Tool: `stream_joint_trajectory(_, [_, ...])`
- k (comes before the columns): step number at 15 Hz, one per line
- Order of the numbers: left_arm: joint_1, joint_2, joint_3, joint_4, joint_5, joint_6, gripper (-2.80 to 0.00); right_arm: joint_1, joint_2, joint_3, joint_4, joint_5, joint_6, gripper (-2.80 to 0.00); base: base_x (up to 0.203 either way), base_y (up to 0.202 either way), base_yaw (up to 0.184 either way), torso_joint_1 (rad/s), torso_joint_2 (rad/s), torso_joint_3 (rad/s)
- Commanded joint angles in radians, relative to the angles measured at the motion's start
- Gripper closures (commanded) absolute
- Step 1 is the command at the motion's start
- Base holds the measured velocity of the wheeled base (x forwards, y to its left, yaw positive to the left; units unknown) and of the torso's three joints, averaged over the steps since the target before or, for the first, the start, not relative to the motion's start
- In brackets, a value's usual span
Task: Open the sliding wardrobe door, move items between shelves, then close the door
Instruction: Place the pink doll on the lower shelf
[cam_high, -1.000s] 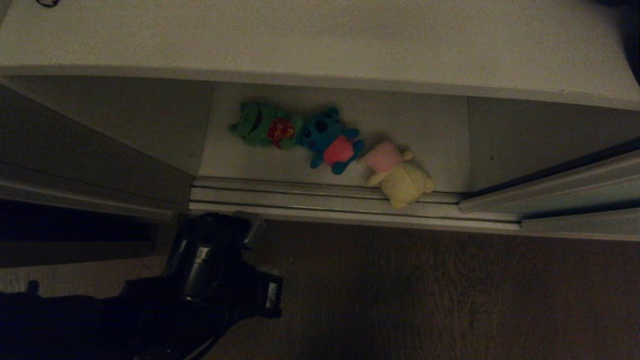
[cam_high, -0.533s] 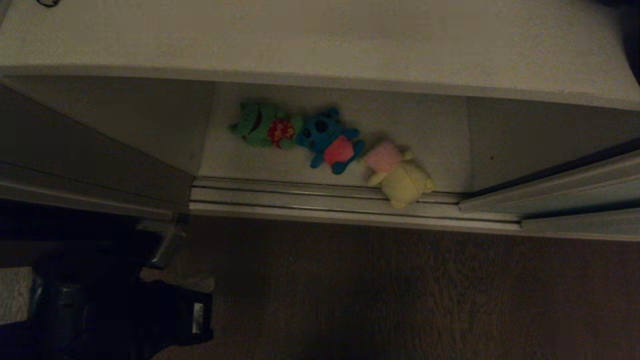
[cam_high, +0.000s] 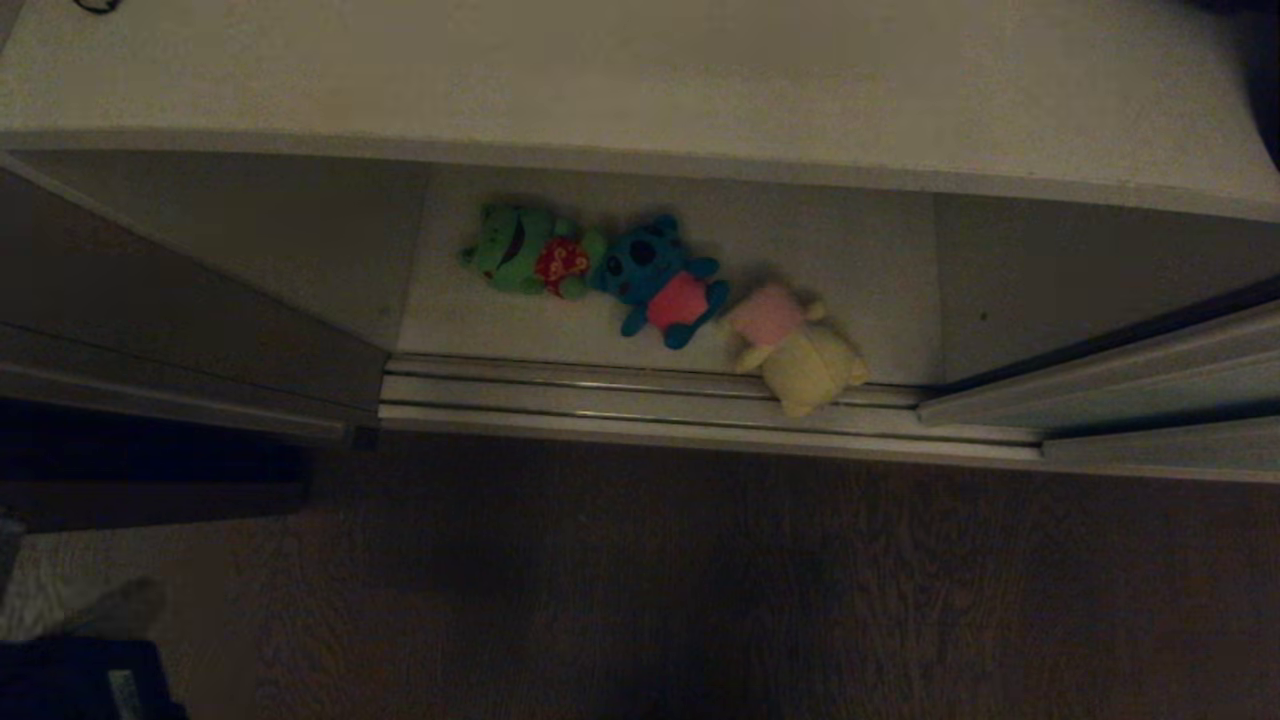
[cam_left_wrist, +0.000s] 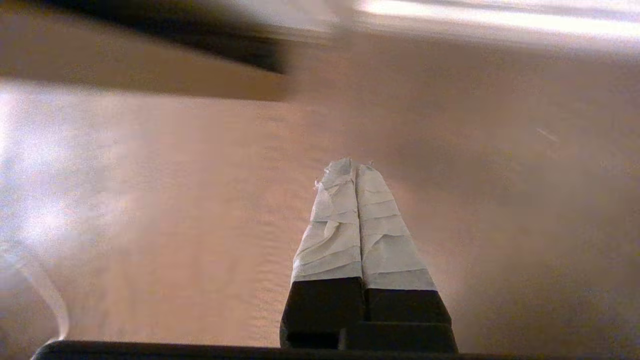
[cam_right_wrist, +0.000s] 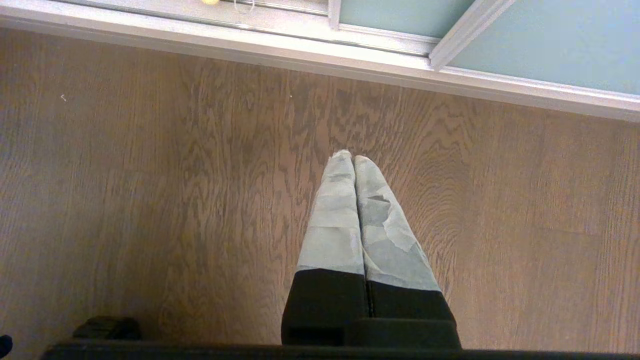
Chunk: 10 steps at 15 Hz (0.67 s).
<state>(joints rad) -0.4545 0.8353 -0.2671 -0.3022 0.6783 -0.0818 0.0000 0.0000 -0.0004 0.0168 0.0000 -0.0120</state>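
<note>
Head view looks down on a dim wardrobe opening: three plush toys lie in a row on the lower off-white shelf (cam_high: 850, 290) — the green one (cam_high: 525, 262) touching the blue one (cam_high: 655, 278), which touches the cream-yellow one (cam_high: 795, 345) whose head overlaps the ribbed metal floor track (cam_high: 600, 395). A wider upper shelf (cam_high: 640, 80) juts above them, the sliding wardrobe door (cam_high: 1150, 385) stands off to the right, and dark wood-grain floor (cam_high: 750, 580) fills the foreground; no writing can be read. Left wrist view, blurred, shows the left gripper (cam_left_wrist: 356, 170) with its white-taped fingers pressed together, holding nothing, over brown floor. Right wrist view shows the right gripper (cam_right_wrist: 352, 160) likewise closed and empty above the floor, near the pale door frame and grey-green panel.
</note>
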Motion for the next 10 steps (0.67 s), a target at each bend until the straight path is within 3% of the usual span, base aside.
stream_joint_trajectory(1, [0.159,-0.157,0.082,-0.045,-0.029,0.033,0.0,0.0,0.0,-0.001,0.0,0.0,0.0,0.0,0.0,0.0,0.0,0.0,0.0,0.0])
stream_joint_trajectory(3, [0.279,-0.247,0.148,-0.14,-0.162,0.085,0.0,0.0,0.0,0.0,0.0,0.0,-0.001,0.0,0.0,0.0,0.0,0.0,0.0,0.0])
stream_joint_trajectory(7, [0.328,-0.512,0.23,-0.166,-0.426,0.224,0.0,0.0,0.0,0.0,0.0,0.0,0.0,0.0,0.0,0.0,0.0,0.0,0.0,0.0])
stream_joint_trajectory(8, [0.332,-0.55,0.252,-0.146,-0.476,0.242,0.0,0.0,0.0,0.0,0.0,0.0,0.0,0.0,0.0,0.0,0.0,0.0,0.0,0.0])
stream_joint_trajectory(10, [0.357,-0.558,0.267,-0.093,-0.523,0.216,0.0,0.0,-0.001,0.0,0.0,0.0,0.0,0.0,0.0,0.0,0.0,0.0,0.0,0.0])
